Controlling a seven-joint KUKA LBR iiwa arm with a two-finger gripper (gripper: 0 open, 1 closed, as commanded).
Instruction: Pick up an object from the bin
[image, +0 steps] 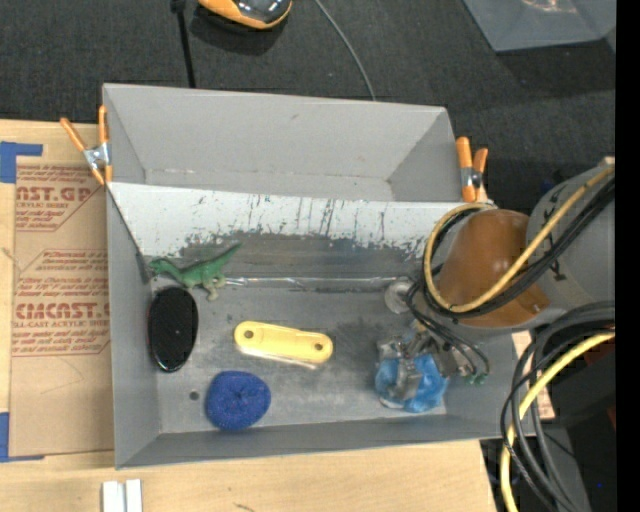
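At bin's (280, 140) near-right corner: gripper (405, 372) straight above pale blue lump (428, 390), no sideways offset; open or closed, cannot tell.

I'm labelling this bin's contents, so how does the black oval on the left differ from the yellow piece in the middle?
The black oval is dark, the yellow piece pale. The black oval's length runs up and down the view; the yellow piece lies across it. The black oval is plain; the yellow piece is slimmer, with a small hole near its right end. Both lie loose on the bin floor.
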